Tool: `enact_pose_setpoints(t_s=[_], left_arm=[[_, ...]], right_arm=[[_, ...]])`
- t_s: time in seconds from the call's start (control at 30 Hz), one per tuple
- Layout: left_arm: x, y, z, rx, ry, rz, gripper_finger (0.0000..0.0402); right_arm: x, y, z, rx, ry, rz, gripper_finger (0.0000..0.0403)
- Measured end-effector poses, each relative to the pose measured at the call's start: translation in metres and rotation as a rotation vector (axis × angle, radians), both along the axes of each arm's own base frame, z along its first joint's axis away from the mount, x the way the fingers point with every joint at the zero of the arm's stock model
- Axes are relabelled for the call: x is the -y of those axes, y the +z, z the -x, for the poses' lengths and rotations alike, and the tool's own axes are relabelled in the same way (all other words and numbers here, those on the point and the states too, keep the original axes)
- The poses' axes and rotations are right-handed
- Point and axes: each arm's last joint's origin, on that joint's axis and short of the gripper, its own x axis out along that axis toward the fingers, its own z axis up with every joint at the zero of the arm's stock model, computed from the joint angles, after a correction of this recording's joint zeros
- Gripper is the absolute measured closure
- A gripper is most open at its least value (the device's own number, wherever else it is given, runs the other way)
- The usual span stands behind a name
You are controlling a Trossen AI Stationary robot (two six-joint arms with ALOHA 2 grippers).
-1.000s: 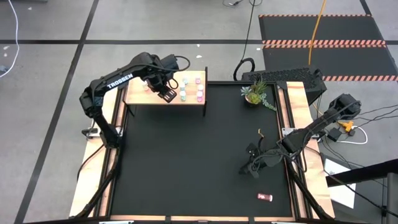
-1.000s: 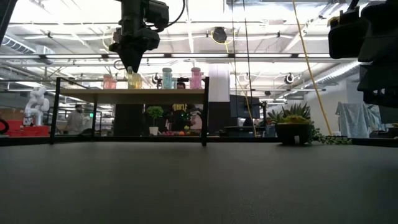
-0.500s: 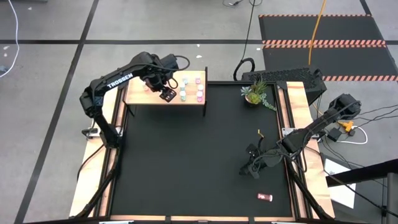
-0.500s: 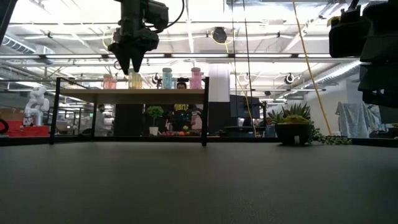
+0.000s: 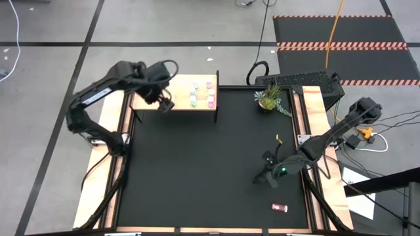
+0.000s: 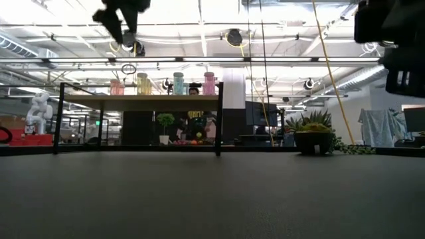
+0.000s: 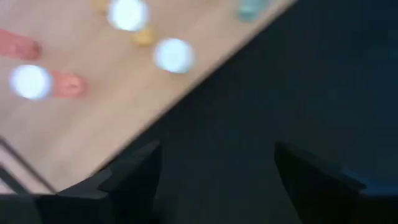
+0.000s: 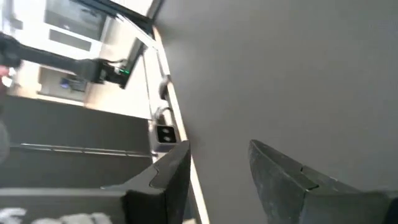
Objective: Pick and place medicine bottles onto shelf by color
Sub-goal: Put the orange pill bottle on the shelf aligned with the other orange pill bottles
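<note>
Left hand (image 5: 165,105) hangs above the counter's 10 o'clock corner, just off the near left edge of the shelf (image 5: 147,102), its arm bent back toward the left rail. Its fingers (image 7: 134,171) are spread apart with nothing between them; in the left wrist view they frame the shelf's pale board edge and the dark counter (image 7: 267,93) below. In the low view this hand (image 6: 119,23) sits high above the shelf (image 6: 139,99), clear of the bottles.

On the shelf stand the medicine bottles (image 5: 201,94), white caps up: pink, yellow, teal and magenta ones in a row in the low view (image 6: 174,83), the left ones hidden by the arm from above.

Right hand (image 5: 268,176) hovers low near 4 o'clock on the counter (image 5: 210,170), arm reaching in from the right rail, fingers (image 8: 286,180) parted and empty. One red bottle (image 5: 280,208) lies on its side near 5 o'clock, apart from that hand. A potted plant (image 5: 270,98) stands at 1 o'clock.
</note>
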Motion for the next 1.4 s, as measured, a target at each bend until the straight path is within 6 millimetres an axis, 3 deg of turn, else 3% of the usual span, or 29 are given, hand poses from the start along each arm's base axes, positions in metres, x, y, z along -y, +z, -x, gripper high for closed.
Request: enact_pose_setpoints(t_s=[0.17, 0.37, 0.5, 0.6, 0.73, 0.87, 1.1, 1.23, 1.4], left_arm=[[0.053, 0.013, -0.012, 0.133, -0.148, -0.027, 0.0089], [0.117, 0.022, -0.057, 0.409, -0.471, -0.187, 0.0089], [0.156, 0.023, -0.09, 0.592, -0.591, -0.286, 0.0089], [0.182, 0.016, -0.113, 0.682, -0.622, -0.31, 0.0089], [0.213, -0.012, -0.145, 0.689, -0.67, -0.296, 0.0089], [0.238, -0.049, -0.171, 0.643, -0.686, -0.26, 0.0089], [0.267, -0.102, -0.202, 0.609, -0.715, -0.222, 0.0089], [0.274, -0.115, -0.208, 0.61, -0.738, -0.221, 0.0089], [0.274, -0.114, -0.208, 0.618, -0.717, -0.21, 0.0089]], right_arm=[[-0.002, 0.015, 0.008, 0.039, 0.042, -0.012, 0.0248], [-0.02, 0.052, 0.02, -0.239, 0.335, 0.222, 0.0248], [-0.044, 0.087, 0.024, -0.337, 0.536, 0.415, 0.0248], [-0.073, 0.093, 0.028, -0.337, 0.676, 0.542, 0.0248], [-0.113, 0.064, 0.04, -0.348, 0.794, 0.675, 0.0239], [-0.131, 0.031, 0.053, -0.434, 0.778, 0.758, 0.0217], [-0.137, 0.001, 0.058, -0.401, 0.676, 0.753, 0.0182], [-0.131, -0.018, 0.06, -0.386, 0.662, 0.715, 0.018], [-0.118, -0.037, 0.065, -0.439, 0.627, 0.716, 0.0187]])
